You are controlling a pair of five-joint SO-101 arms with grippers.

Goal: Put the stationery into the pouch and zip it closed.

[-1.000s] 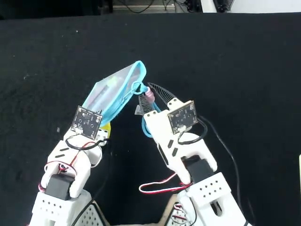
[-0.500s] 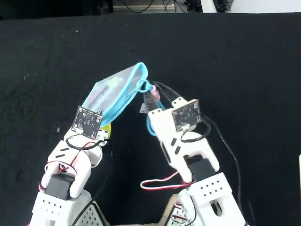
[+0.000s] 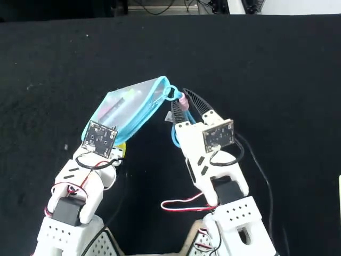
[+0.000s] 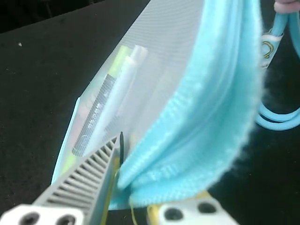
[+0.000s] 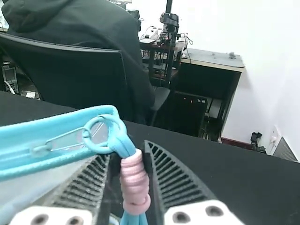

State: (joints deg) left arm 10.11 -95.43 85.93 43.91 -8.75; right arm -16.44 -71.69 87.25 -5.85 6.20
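Two arms are on the pouch (image 3: 128, 106), one at each end. The left gripper (image 4: 124, 176) is clamped on the pouch's near corner, with the blue fabric bunched between its jaws. The right gripper (image 5: 133, 164) is pinched on the pink bead (image 5: 133, 180) of the zip cord (image 3: 175, 136), and the rest of the cord hangs in a loop below its jaws.

Change over the last second: the right gripper has drawn away from the left one, further out over the black table (image 3: 266, 80), and it has taken the pull ring (image 5: 101, 133) with it. The left gripper has hardly moved. The pouch between them now looks stretched longer and tauter, and its far corner sits just ahead of the right gripper's fingertips.

Stationery (image 4: 119, 89): the pens lie inside, visible through the clear wall just beyond the left gripper's toothed finger. I see none loose on the table.

My reading is that loading is done and this is the zipping stroke. The ring sits right at the pouch's far corner, so I judge the zip is at or near the end of its travel. I cannot make out the slider well enough to call it shut.

Risk: more pull could drag the fabric out of the left gripper's hold.
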